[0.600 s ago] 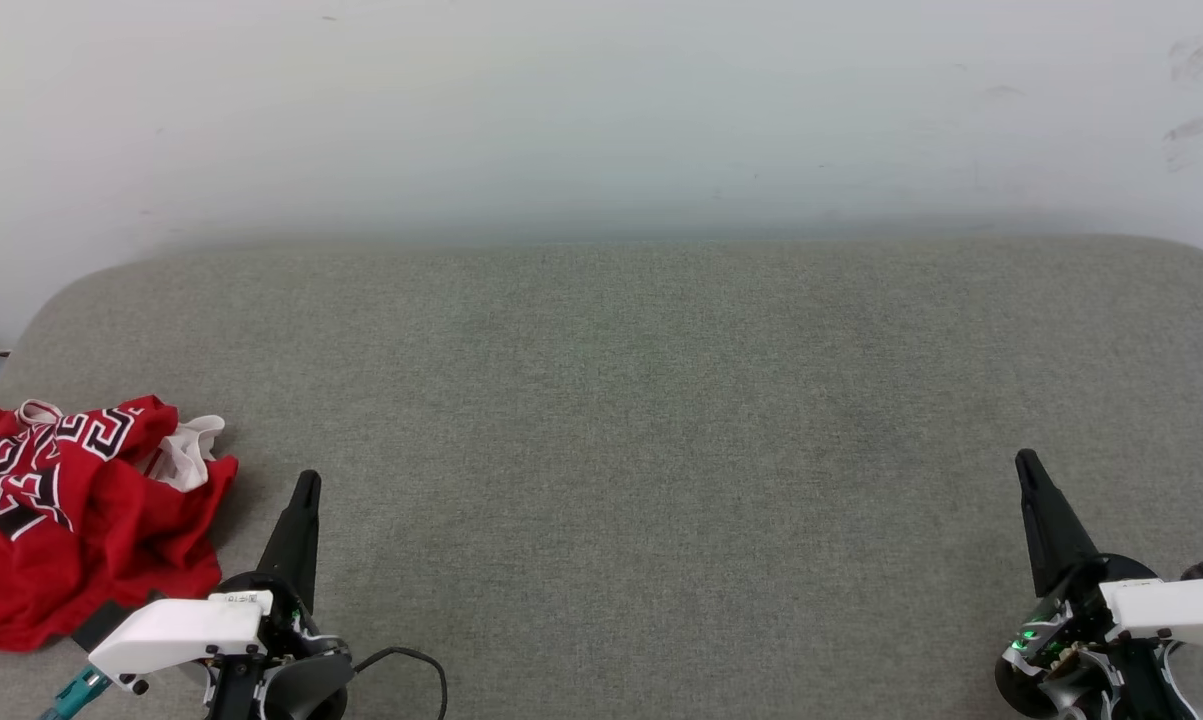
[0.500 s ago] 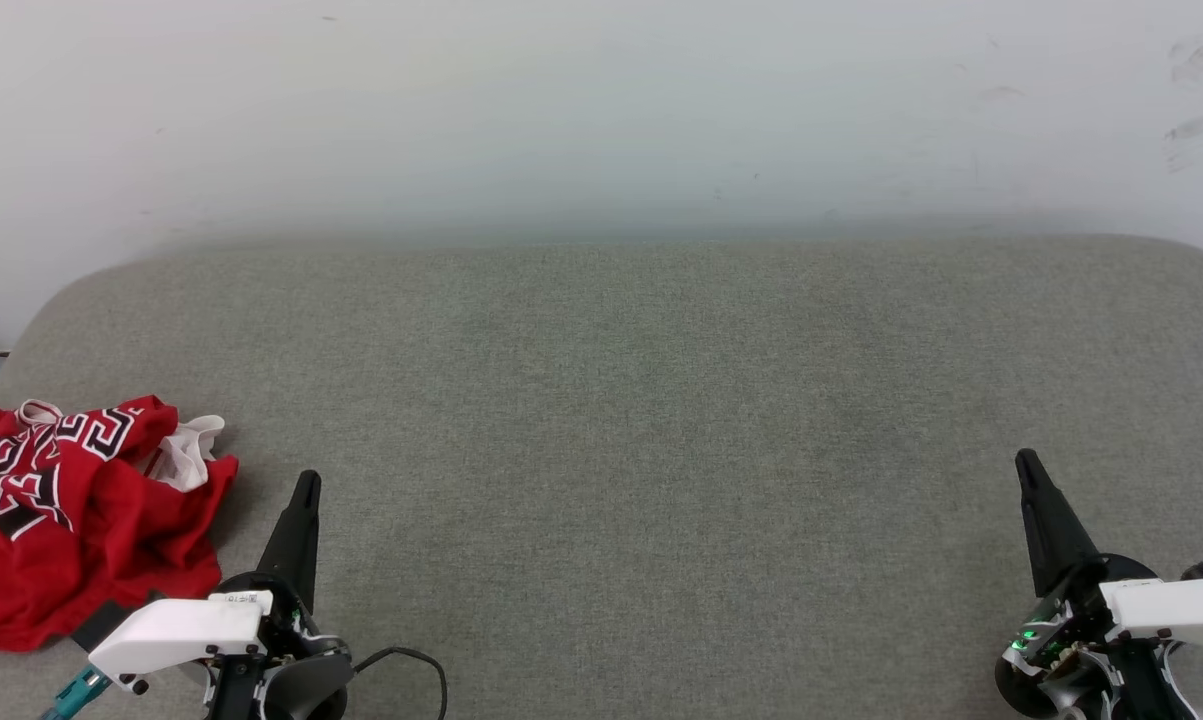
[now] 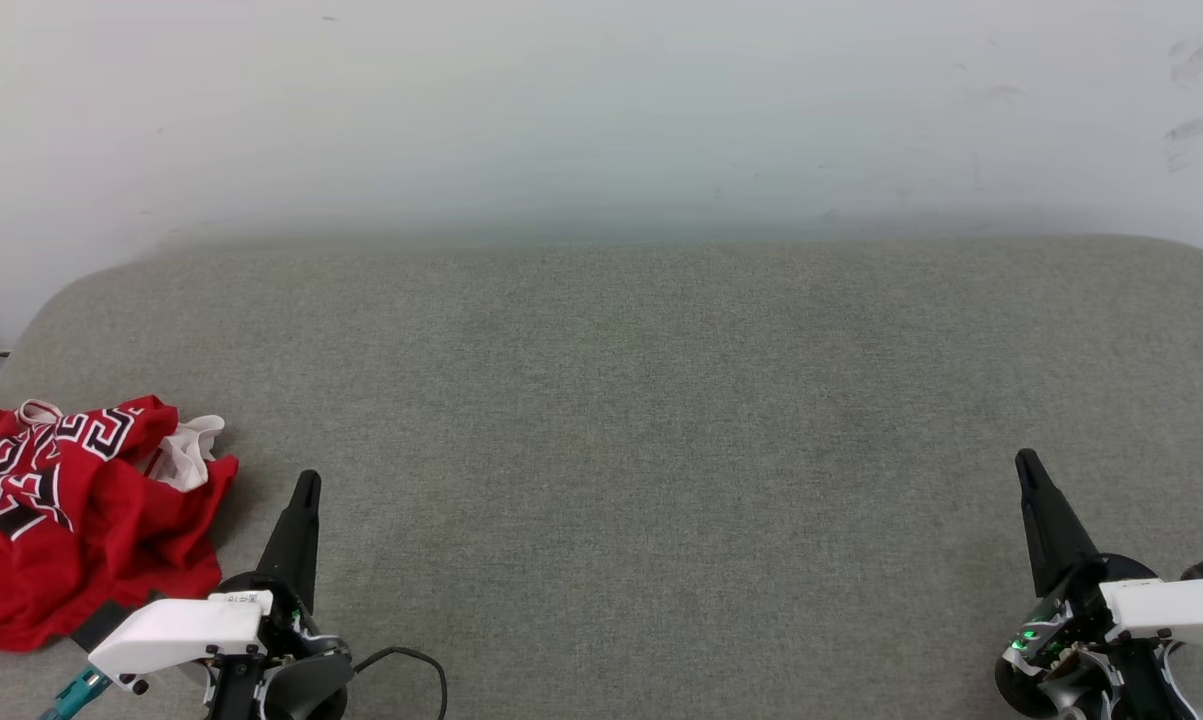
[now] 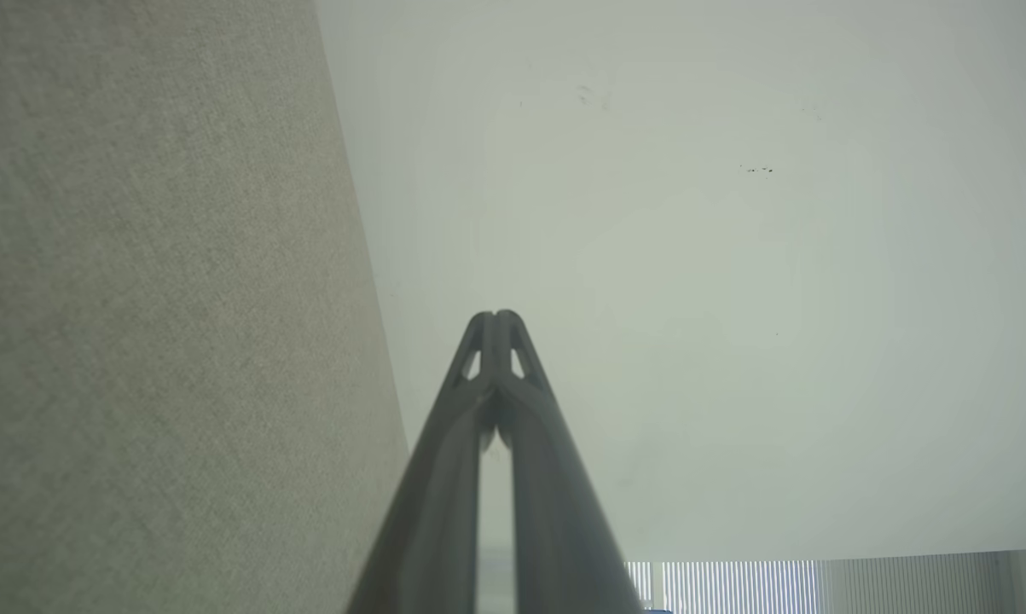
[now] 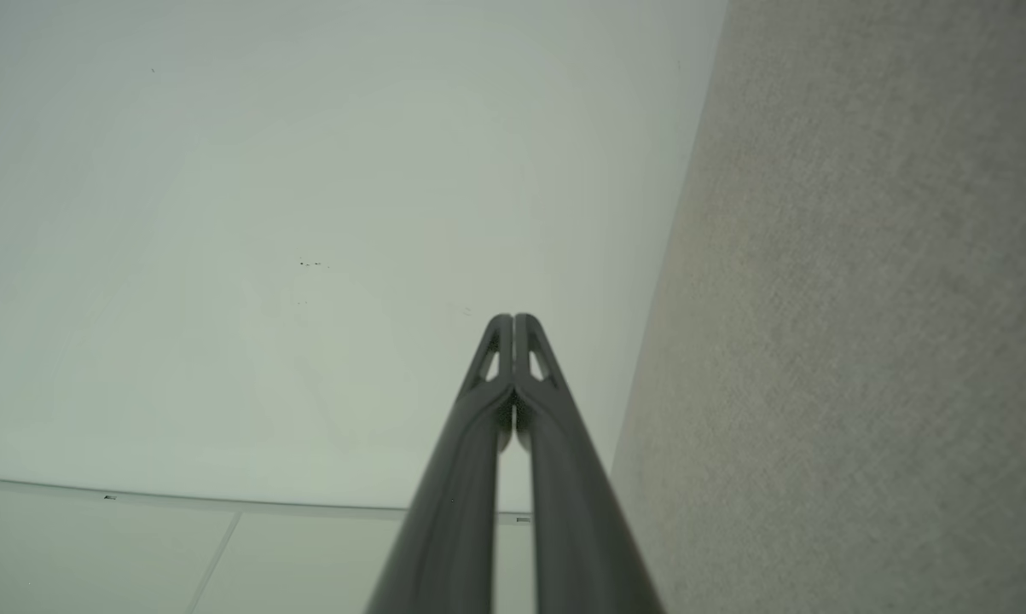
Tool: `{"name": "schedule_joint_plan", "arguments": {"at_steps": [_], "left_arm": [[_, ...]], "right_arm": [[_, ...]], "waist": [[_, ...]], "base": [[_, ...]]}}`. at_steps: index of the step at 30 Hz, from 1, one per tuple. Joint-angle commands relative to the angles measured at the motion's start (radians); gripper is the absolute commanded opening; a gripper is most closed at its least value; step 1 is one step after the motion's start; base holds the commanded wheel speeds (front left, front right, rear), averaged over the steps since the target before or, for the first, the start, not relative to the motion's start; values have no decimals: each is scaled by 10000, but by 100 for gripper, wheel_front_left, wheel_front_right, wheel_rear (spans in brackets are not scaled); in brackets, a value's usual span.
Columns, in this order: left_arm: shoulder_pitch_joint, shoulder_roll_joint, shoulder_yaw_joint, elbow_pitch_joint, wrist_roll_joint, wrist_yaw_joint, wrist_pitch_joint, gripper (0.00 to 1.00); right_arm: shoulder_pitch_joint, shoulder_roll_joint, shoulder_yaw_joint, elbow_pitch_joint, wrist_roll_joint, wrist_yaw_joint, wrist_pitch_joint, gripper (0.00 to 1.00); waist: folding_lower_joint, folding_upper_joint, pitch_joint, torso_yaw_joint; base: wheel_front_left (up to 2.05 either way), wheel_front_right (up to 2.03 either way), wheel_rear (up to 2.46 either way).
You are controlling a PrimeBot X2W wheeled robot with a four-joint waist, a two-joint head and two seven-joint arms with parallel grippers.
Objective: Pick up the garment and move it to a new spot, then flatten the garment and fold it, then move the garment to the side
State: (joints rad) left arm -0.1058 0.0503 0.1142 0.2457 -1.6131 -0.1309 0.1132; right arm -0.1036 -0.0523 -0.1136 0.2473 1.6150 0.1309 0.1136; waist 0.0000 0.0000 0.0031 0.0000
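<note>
Currently the garment (image 3: pixel 81 520) lies crumpled at the near-left corner of the grey pad (image 3: pixel 641 420), just left of the left gripper (image 3: pixel 306 485); right gripper (image 3: pixel 1026 462) is well apart at far right; both clenched, empty; left arm nearer.

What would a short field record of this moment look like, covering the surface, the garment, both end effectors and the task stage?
surface: grey fabric-covered top, pale wall behind it
garment: red jersey, crumpled in a heap at the robot's near left; neither flattened nor folded
left end effector: shut, empty, just right of the garment, tip clear of the cloth
right end effector: shut, empty, at the near right over bare fabric
task stage: pick-up not yet begun
</note>
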Motion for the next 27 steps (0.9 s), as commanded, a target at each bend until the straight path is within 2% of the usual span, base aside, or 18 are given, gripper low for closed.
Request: {"name": "schedule_joint_plan", "arguments": {"at_steps": [1,5,6,19,27], "left_arm": [[-69,-18,20,-7,1,-24,43,0],[-69,-18,20,-7,1,-24,43,0],[-69,-18,20,-7,1,-24,43,100],[155,-9,-581,-429,49,2,-457,100],[202,50,-996,-1071,454,2,-867,100]], "right_arm": [[-125,43,3,7,-42,-3,-7,0],[-125,43,3,7,-42,-3,-7,0],[-125,43,3,7,-42,-3,-7,100],[311,4,357,-459,-58,-2,-453,100],[379,6,583,-970,-238,-2,-842,100]], "waist": [[0,0,0,0],[0,0,0,0],[0,0,0,0],[0,0,8,23],[0,0,20,57]], "base": [[0,0,0],[0,0,0],[0,0,0],[0,0,0],[0,0,0]]}}
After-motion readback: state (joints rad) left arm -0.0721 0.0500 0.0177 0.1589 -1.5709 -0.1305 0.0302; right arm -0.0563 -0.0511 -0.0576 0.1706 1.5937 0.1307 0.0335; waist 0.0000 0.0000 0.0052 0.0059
